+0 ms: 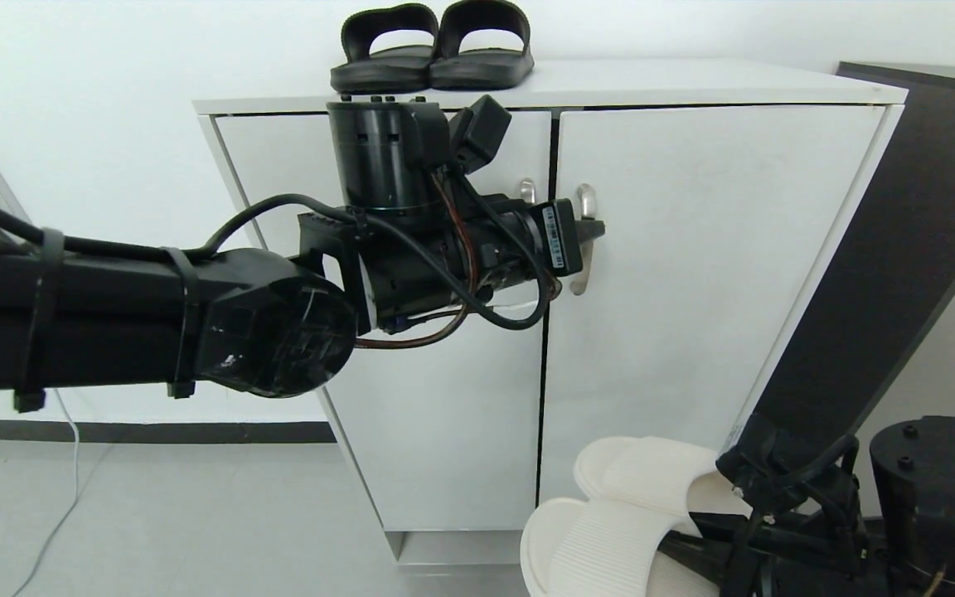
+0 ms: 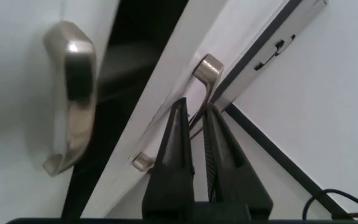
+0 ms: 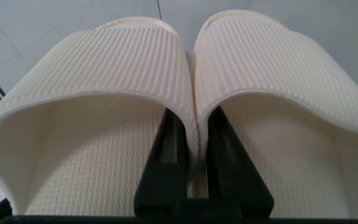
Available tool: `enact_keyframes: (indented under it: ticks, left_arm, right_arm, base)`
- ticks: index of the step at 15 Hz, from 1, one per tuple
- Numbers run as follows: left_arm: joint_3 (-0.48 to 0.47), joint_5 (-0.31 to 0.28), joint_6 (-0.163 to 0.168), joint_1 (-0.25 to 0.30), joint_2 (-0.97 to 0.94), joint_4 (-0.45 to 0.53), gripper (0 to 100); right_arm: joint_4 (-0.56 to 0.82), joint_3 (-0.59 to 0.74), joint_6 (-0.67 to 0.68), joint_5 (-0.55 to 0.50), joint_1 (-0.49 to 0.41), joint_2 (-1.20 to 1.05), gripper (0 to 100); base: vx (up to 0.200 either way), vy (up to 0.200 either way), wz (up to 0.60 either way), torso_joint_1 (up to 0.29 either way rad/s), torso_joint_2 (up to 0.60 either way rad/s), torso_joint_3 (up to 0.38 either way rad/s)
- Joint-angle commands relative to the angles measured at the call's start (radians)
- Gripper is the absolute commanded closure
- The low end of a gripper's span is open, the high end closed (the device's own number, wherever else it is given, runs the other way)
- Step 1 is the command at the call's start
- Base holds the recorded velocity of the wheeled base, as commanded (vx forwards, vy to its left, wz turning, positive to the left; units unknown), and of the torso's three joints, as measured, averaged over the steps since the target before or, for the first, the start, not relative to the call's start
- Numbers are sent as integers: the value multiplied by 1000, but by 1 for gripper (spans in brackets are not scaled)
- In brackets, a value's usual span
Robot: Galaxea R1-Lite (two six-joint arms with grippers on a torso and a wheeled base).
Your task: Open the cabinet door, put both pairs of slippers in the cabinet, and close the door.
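Two cream slippers (image 1: 627,506) sit nearest, low on the right, above the floor (image 1: 154,514). They are held side by side. The right end effector (image 3: 194,134) is clamped on their touching inner edges, one finger under each strap.

Beyond them, the left arm stretches across the front of the white cabinet (image 1: 693,290). The left end effector (image 1: 592,230) is at the right door (image 1: 676,373), fingers drawn close at the metal handle (image 1: 582,278), still closing. The left door's handle (image 2: 70,99) is just beside. Only a thin dark seam shows between the doors in the head view; the left wrist view shows the right one is ajar.

Farthest off, black slippers (image 1: 432,50) rest on the cabinet top, the pair touching, above the left door (image 1: 444,414).
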Motion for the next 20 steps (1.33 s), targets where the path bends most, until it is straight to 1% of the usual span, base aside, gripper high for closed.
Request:
enact_keyframes:
  ticks: [1,2,4,6,8,9,11,12,14,20]
  left_arm:
    - [43,1,-1,-4,-51,-2,100]
    - [57,1,-1,-7,-63,-2,100]
    - [123,1,-1,-21,-131,-4,100]
    - [169,1,-1,-36,-180,1,100]
    - [209,3,0,-59,-224,3,100]
    - [238,3,0,-73,-258,3,100]
    - [269,4,0,-72,-286,1,100]
    - [270,7,0,-62,-284,0,100]
    - [255,4,0,-24,-266,-4,100]
    - [183,7,-1,14,-188,-2,100]
  right_arm:
    - [-1,4,-1,2,2,-1,100]
    - [-1,4,-1,3,2,-1,100]
    - [-1,14,-1,9,13,-6,100]
    - [3,39,-2,17,47,-24,100]
    - [3,71,-19,57,71,-49,100]
    - [1,99,-56,100,73,-63,100]
    - [1,108,-73,115,73,-64,100]
    - [1,108,-73,115,73,-64,100]
    - [1,108,-73,114,73,-64,100]
    - [1,110,-73,114,73,-59,100]
  base:
    - [0,0,0,0,0,0]
    - [0,0,0,0,0,0]
    - [0,0,0,0,0,0]
    - [0,0,0,0,0,0]
    - [0,0,0,0,0,0]
    - [0,0,0,0,0,0]
    - [0,0,0,0,0,0]
    - [0,0,0,0,0,0]
    - [0,0,0,0,0,0]
    - [0,0,0,0,0,0]
